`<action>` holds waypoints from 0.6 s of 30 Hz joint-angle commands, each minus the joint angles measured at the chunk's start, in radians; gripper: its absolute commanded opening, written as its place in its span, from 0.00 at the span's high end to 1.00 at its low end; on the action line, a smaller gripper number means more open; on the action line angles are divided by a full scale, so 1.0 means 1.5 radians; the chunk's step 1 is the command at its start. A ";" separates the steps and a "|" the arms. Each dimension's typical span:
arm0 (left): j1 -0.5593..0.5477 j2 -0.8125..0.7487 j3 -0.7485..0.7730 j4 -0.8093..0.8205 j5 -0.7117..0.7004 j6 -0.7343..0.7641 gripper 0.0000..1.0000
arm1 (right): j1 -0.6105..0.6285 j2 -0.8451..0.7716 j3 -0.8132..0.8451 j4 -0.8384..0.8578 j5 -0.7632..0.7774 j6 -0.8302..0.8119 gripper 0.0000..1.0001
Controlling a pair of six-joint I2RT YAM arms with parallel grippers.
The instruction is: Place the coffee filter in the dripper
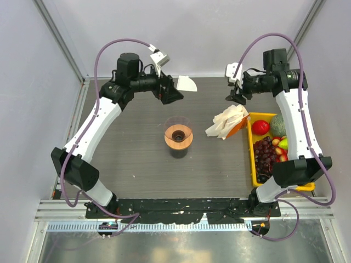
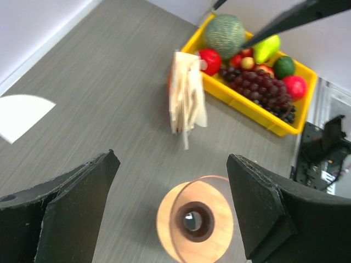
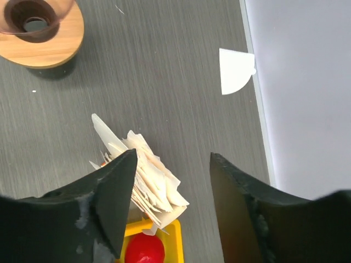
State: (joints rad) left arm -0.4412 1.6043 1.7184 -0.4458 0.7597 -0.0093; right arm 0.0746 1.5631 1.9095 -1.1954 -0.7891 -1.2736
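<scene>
The coffee filter point(image 1: 187, 83), a flat white paper fan, lies on the table at its back edge; it also shows in the left wrist view point(image 2: 24, 115) and the right wrist view point(image 3: 235, 70). The dripper point(image 1: 179, 136), a clear cone on a tan wooden ring, stands mid-table with nothing in it. My left gripper point(image 1: 174, 91) hangs open just beside the filter and holds nothing; its wrist view looks down at the dripper point(image 2: 194, 224) between the fingers point(image 2: 173, 164). My right gripper point(image 1: 238, 94) is open and empty at the back right.
A ruffled bunch of white paper filters point(image 1: 227, 121) leans on the left end of a yellow fruit tray point(image 1: 250, 156) at the right. The right gripper point(image 3: 173, 164) hovers over that bunch point(image 3: 145, 175). Grey walls close the table's back and sides.
</scene>
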 commanded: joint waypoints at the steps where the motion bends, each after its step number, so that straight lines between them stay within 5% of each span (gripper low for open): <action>1: 0.047 0.009 0.047 -0.041 -0.050 -0.007 0.08 | 0.002 0.048 0.009 0.077 0.054 0.174 0.31; 4: 0.075 0.030 0.086 -0.110 -0.063 -0.008 0.08 | 0.008 0.077 0.011 0.079 0.081 0.201 0.24; 10: 0.100 -0.014 -0.001 -0.084 -0.050 -0.012 0.08 | 0.079 0.037 -0.097 0.061 0.134 0.032 0.23; 18: 0.119 0.073 0.077 -0.171 -0.076 -0.054 0.12 | 0.127 0.061 -0.129 0.040 0.159 -0.039 0.27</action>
State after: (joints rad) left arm -0.2840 1.6951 1.8088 -0.6727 0.6544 -0.0383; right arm 0.2520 1.6730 1.7233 -1.1160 -0.5869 -1.2137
